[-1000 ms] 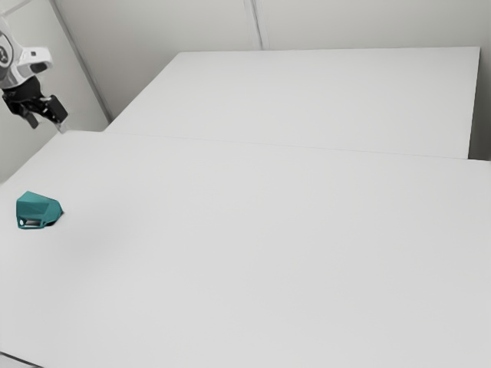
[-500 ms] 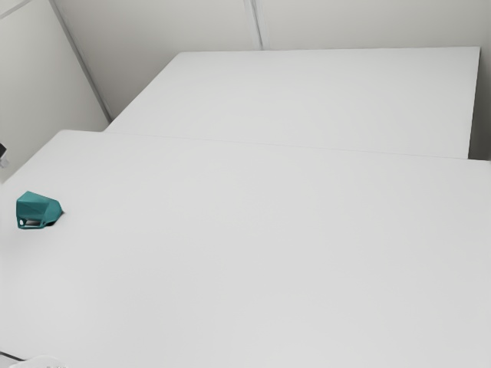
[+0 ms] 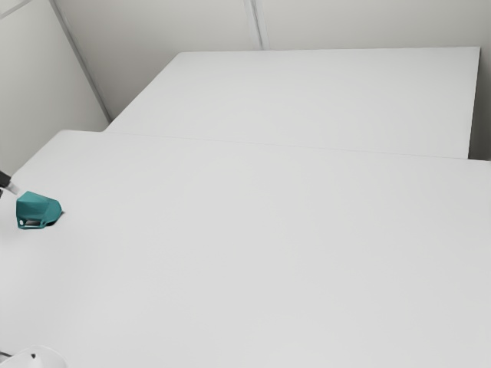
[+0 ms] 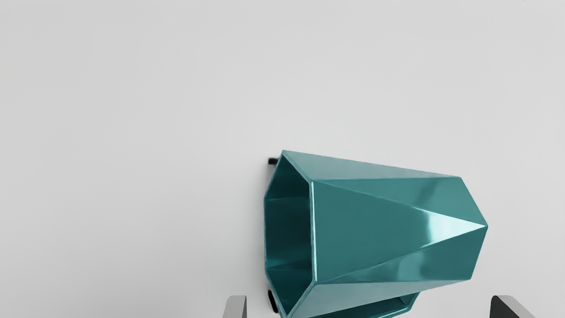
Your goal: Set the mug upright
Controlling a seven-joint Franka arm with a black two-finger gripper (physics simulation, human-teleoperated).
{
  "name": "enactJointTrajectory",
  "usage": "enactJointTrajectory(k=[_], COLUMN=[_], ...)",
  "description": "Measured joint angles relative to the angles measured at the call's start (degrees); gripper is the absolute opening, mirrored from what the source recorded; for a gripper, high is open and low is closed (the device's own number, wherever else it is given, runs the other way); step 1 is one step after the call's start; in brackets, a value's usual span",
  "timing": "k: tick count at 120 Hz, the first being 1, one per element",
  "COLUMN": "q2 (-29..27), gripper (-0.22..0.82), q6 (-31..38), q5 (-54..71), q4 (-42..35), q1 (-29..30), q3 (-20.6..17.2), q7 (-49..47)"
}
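No text, label, brand, number or sign can be read in either view.

A white tabletop (image 3: 268,253) carries a faceted teal mug (image 3: 38,207), lying on its side toward nine o'clock in the exterior view. Its handle (image 3: 32,228) faces six o'clock there.

The mug (image 4: 375,229) is solid teal. Its flat facets run from muted blue-green to deeper teal, with glossy, near-white streaks; the inside is darkest. Its handle (image 4: 412,303) is teal too. The table (image 3: 268,253) is plain, very pale grey. The tool (image 3: 8,183) is black with light grey tips. The walls (image 3: 169,31) are light grey with darker grey strips (image 3: 81,67).
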Motion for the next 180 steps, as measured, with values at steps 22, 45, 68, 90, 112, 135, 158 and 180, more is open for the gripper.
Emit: enactJointTrajectory(k=[22, 45, 68, 90, 112, 135, 158, 180], q2=[4.4, 6.5, 6.6, 7.1, 7.2, 7.2, 6.7, 5.9], gripper=[0.60, 0.58, 0.42, 0.16, -0.05, -0.14, -0.17, -0.18], q6=[-1.9, -3.4, -4.8, -6.2, -7.4, -7.6, -7.5, -7.4], q5=[-3.5, -6.9, -11.2, -15.4, -17.9, -18.6, -18.6, -18.6], q4=[1.1, 2.0, 2.0, 2.0, 2.0, 2.0, 1.9, 1.8], q1=[1.5, 2.4, 3.3, 3.8, 4.0, 3.8, 2.9, 1.2], q3=[-0.9, -2.0, -1.9, -1.7, -1.9, -2.0, -2.0, -1.9], q7=[1.9, 3.4, 4.4, 4.1, 3.6, 3.2, 2.8, 2.5])
